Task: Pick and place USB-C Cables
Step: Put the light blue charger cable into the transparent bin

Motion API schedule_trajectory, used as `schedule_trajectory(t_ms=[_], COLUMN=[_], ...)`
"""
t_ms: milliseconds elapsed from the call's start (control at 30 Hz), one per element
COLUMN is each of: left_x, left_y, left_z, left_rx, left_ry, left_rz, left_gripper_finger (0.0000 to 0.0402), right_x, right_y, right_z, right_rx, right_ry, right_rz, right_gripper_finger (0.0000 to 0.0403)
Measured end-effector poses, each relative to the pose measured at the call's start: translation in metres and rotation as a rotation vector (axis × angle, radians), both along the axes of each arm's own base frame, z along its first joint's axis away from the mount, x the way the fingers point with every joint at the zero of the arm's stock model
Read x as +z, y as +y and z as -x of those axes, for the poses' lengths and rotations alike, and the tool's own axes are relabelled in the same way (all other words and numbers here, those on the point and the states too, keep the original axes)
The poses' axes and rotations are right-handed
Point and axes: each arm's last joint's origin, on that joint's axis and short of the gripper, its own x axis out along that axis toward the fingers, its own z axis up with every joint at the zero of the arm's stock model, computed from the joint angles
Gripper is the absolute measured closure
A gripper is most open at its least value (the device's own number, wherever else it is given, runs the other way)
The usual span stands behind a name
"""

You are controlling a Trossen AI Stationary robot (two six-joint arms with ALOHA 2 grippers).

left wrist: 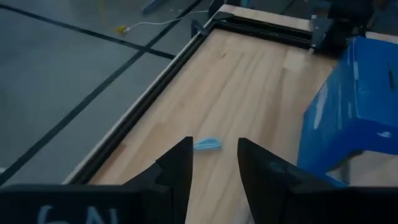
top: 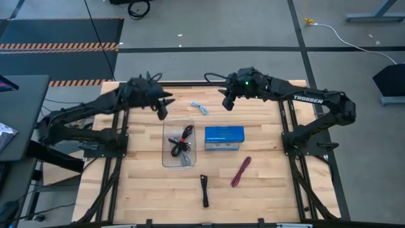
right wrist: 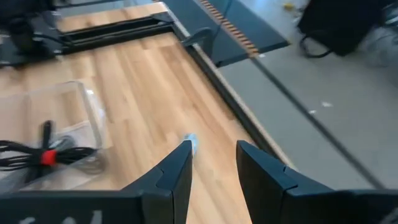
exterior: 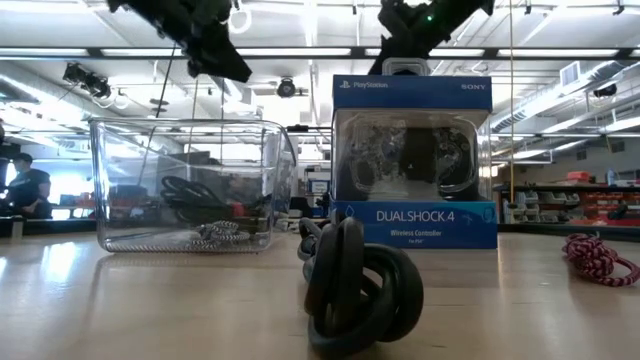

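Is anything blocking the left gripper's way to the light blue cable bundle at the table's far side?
Nothing visible. The left gripper, empty with fingers apart, hovers above bare wood beside the light blue cable bundle. The clear plastic tray and blue rectangular box sit nearer the front, off that line.

You have bare wood around the small light blue cable bundle (top: pixel 199 107) near the table's far edge, between the two raised grippers. Just nearer stand the clear plastic tray (top: pixel 166 158) and the upright blue rectangular box (top: pixel 224 137), side by side, a narrow gap between. Beyond lies the black frame rail (left wrist: pixel 134 115) along the table edge.
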Motion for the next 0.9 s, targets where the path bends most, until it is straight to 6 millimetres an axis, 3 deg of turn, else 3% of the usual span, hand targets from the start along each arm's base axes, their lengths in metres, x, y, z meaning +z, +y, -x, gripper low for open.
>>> schedule_trajectory(t_ms=[233, 533, 900], left_x=[0.011, -0.012, -0.041], left_y=[0.049, 0.104, 0.124], left_z=[-0.027, -0.08, -0.134], left_rx=[-0.093, -0.257, -0.445], left_ry=[0.164, 0.512, 0.64], left_rz=[0.063, 0.114, 0.051], left_gripper_finger=[0.0269, 0.0269, 0.0269], right_x=[-0.002, -0.012, -0.014], right_y=[-0.011, -0.011, -0.008], right_z=[0.005, 0.014, 0.021], right_rx=[0.013, 0.005, 0.004], right_ry=[-0.011, 0.098, 0.158], right_rz=[-0.08, -0.156, -0.178], right_gripper_finger=[0.0272, 0.0272, 0.0272])
